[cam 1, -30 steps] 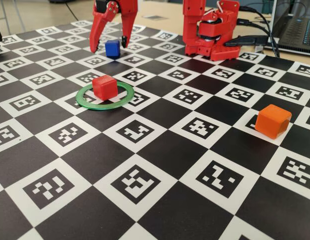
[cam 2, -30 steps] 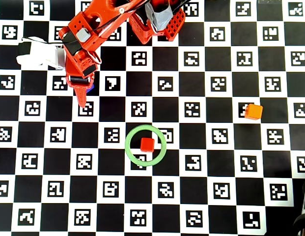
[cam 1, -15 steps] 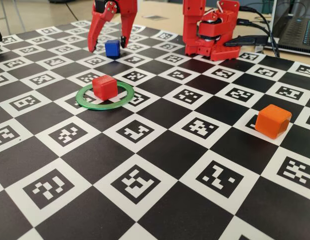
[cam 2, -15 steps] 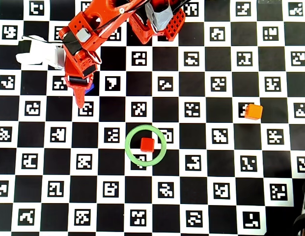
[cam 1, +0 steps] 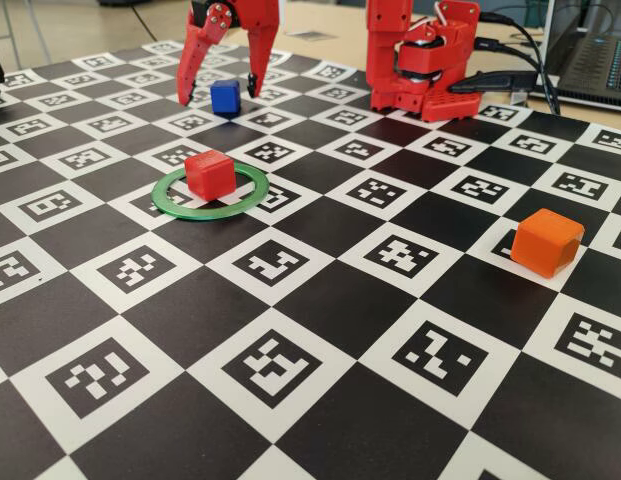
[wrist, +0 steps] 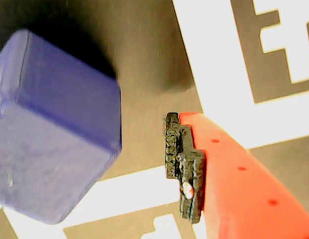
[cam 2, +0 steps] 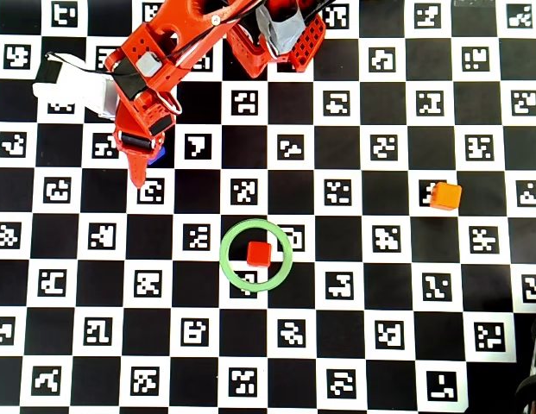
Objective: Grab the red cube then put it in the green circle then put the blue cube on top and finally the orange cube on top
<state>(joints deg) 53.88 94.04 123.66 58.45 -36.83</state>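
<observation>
Open end effector [cam 1: 222, 98] around blue cube [cam 1: 225, 97]

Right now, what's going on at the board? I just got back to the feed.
The red cube already sits inside the green circle. The gripper is open and straddling the blue cube at the far side of the checkered board, jaws apart with a gap showing in the wrist view, so nothing is grasped yet. The orange cube waits untouched off to the right in the fixed view.
</observation>
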